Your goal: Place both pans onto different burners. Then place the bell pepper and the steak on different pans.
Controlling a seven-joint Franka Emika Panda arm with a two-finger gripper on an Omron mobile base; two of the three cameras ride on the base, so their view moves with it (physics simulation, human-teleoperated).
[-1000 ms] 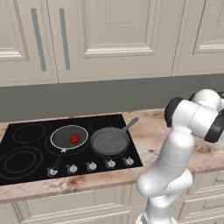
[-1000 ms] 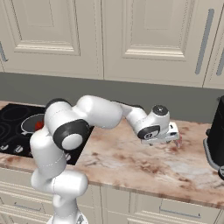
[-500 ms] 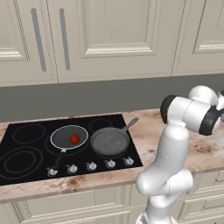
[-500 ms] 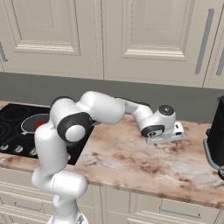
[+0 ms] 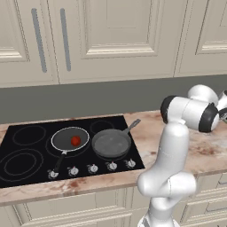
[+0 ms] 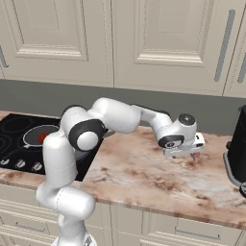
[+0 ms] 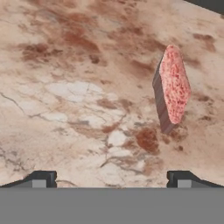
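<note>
The shallow dark pan [image 5: 70, 138] with a pale rim sits on a burner of the black cooktop [image 5: 26, 153], and the red bell pepper [image 5: 76, 140] lies in it. The deeper grey pan [image 5: 111, 142] rests on the burner to its right, with nothing in it. The pink-and-white steak [image 7: 173, 87] lies on the marble counter far to the right of the cooktop. My gripper [image 6: 186, 153] hovers low over the counter just beside the steak [image 6: 195, 156]. Its jaws stand open with nothing between them. In the hand view the steak is ahead and to the right of my gripper [image 7: 111, 181].
A row of silver knobs [image 5: 92, 168] runs along the cooktop's front edge. A black appliance [image 6: 238, 153] stands on the counter at the right, close to the hand. Cabinet doors [image 6: 168, 43] rise behind the counter. Two burners [image 5: 29, 134] at the left are bare.
The arm has reached further right along the counter, bringing the open hand closer to the steak. The pans and the pepper have not moved.
</note>
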